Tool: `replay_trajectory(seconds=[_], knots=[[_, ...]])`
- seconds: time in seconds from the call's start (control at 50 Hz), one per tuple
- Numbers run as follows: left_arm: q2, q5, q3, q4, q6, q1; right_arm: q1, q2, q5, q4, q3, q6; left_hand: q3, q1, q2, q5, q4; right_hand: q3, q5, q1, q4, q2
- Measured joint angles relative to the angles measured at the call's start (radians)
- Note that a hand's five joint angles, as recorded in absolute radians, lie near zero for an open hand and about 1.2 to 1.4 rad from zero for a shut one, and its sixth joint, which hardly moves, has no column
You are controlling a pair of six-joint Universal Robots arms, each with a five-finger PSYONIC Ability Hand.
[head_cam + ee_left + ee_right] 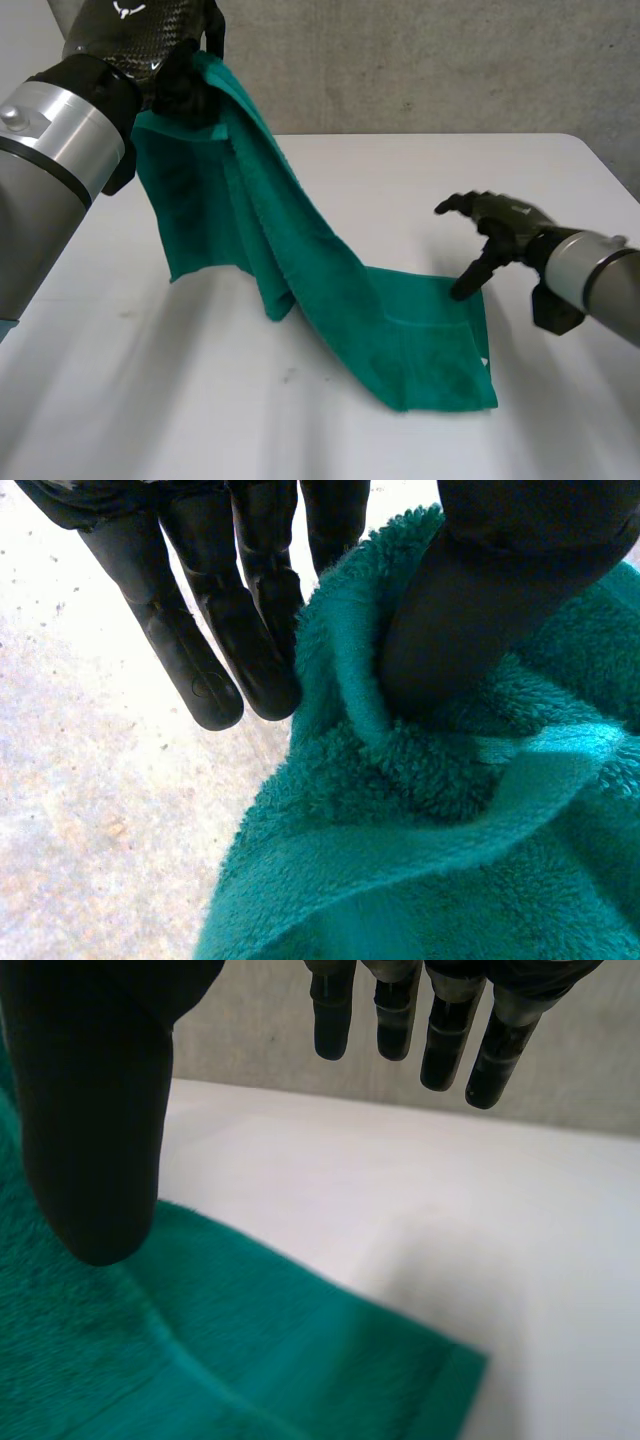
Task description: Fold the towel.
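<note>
The table [420, 200] in front of you is a single white surface, with a grey wall [450, 60] behind it at 12 o'clock. There is one green towel [300, 260]. Its long axis runs from 10 o'clock, where it is lifted off the table, down to 5 o'clock, where its other end lies flat. The raised part hangs in loose folds, with one flap drooping toward 8 o'clock. The flat end shows a stitched band near its edge.

You have two arms. Your left arm [50, 150] comes in from 9 o'clock and is raised high. Your right arm [600, 275] reaches in low from 3 o'clock.

You have two hands. Your left hand [185, 85] is up at 11 o'clock, clamped on the towel's top end. In the left wrist view its thumb [470, 610] digs into a bunched fold of towel [450, 850], while other fingers [200, 650] stretch straight just beside the cloth's edge.

Your right hand [495, 225] sits at 3 o'clock of the towel's flat end, palm down, fingers spread and holding nothing. In the right wrist view its fingers [440, 1030] hang straight above bare table [400, 1190]. The thumb [95, 1110] points down over the towel [200, 1360] near a corner, and you cannot tell whether its tip touches the cloth.
</note>
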State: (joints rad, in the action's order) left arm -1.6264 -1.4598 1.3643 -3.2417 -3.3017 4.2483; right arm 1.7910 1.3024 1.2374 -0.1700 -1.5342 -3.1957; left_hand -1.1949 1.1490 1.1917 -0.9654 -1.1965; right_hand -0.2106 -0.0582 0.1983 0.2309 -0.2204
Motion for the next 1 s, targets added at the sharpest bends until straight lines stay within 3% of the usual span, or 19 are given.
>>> replay_trajectory(seconds=[0.24, 0.36, 0.54, 0.58, 0.6, 0.62, 0.64, 0.66, 0.74, 0.76, 0.78, 0.82, 0.86, 0.94, 0.98, 1.0], knots=[[0.022, -0.002, 0.018, 0.018, 0.002, -0.004, -0.024, 0.075, -0.104, -0.024, -0.082, 0.129, 0.000, 0.000, 0.001, 0.000, 0.000, 0.000, 0.000, 0.000, 0.000, 0.000], [0.099, -0.001, 0.021, 0.019, 0.002, -0.013, 0.055, -0.036, -0.199, -0.008, -0.061, 0.116, 0.000, 0.000, 0.001, 0.000, 0.000, 0.000, 0.000, 0.000, 0.000, 0.000], [0.153, -0.001, 0.022, 0.019, 0.002, -0.012, 0.148, -0.188, -0.218, 0.025, 0.022, 0.066, 0.000, 0.000, 0.001, 0.000, 0.000, -0.040, -0.033, 0.032, 0.030, -0.042], [0.166, -0.001, 0.024, 0.020, 0.002, -0.010, 0.156, -0.206, -0.217, 0.030, 0.036, 0.055, 0.000, 0.000, 0.001, 0.000, 0.000, -0.167, -0.144, 0.140, 0.149, -0.169], [0.171, -0.001, 0.028, 0.020, 0.002, -0.008, 0.168, -0.273, -0.201, 0.062, 0.097, -0.008, 0.000, 0.000, 0.001, 0.000, 0.000, -0.167, -0.144, 0.140, 0.149, -0.169], [0.172, -0.001, 0.030, 0.020, 0.002, -0.007, 0.167, -0.279, -0.194, 0.067, 0.105, -0.018, 0.000, 0.000, 0.001, 0.000, 0.000, -0.612, -0.549, 0.542, 0.591, -0.630], [0.172, -0.001, 0.034, 0.020, 0.002, -0.006, 0.166, -0.286, -0.181, 0.075, 0.116, -0.032, 0.000, 0.000, 0.001, 0.000, 0.000, -0.840, -0.776, 0.725, 0.823, -0.855], [0.172, -0.002, 0.037, 0.020, 0.002, -0.004, 0.164, -0.289, -0.164, 0.083, 0.125, -0.042, 0.000, 0.000, 0.001, 0.000, 0.000, -0.906, -0.848, 0.761, 0.891, -0.911], [0.168, -0.002, 0.064, 0.018, 0.002, 0.013, 0.157, -0.274, -0.063, 0.105, 0.148, -0.051, 0.000, 0.000, 0.001, 0.000, 0.000, -0.962, -0.904, 0.772, 0.955, -0.955], [0.163, -0.002, 0.088, 0.016, 0.001, 0.033, 0.153, -0.248, -0.005, 0.110, 0.152, -0.023, 0.000, 0.000, 0.001, 0.000, 0.000, -0.962, -0.904, 0.772, 0.955, -0.955], [0.163, -0.002, 0.088, 0.016, 0.001, 0.033, 0.153, -0.248, -0.005, 0.110, 0.152, -0.023, 0.000, 0.000, 0.001, 0.000, 0.000, -0.962, -0.904, 0.772, 0.955, -0.955], [0.150, 0.000, 0.136, 0.014, 0.000, 0.075, 0.146, -0.194, 0.065, 0.110, 0.146, 0.065, 0.000, 0.000, 0.001, 0.000, 0.000, -0.962, -0.904, 0.772, 0.955, -0.955], [0.143, 0.001, 0.154, 0.014, -0.001, 0.089, 0.143, -0.174, 0.083, 0.110, 0.140, 0.105, 0.000, 0.000, 0.001, 0.000, 0.000, -0.962, -0.904, 0.772, 0.955, -0.955], [0.074, 0.007, 0.240, 0.010, -0.007, 0.142, 0.133, -0.100, 0.121, 0.086, 0.099, 0.351, 0.000, 0.000, 0.001, 0.000, 0.000, -0.962, -0.904, 0.772, 0.956, -0.955], [0.047, 0.007, 0.258, 0.010, -0.012, 0.151, 0.133, -0.093, 0.123, 0.079, 0.094, 0.384, 0.000, 0.000, 0.001, 0.000, 0.000, -0.962, -0.904, 0.772, 0.956, -0.955], [0.009, 0.007, 0.276, 0.011, -0.021, 0.158, 0.135, -0.074, 0.128, 0.040, 0.077, 0.518, 0.000, 0.000, 0.001, 0.000, 0.000, -0.962, -0.904, 0.772, 0.956, -0.955]])
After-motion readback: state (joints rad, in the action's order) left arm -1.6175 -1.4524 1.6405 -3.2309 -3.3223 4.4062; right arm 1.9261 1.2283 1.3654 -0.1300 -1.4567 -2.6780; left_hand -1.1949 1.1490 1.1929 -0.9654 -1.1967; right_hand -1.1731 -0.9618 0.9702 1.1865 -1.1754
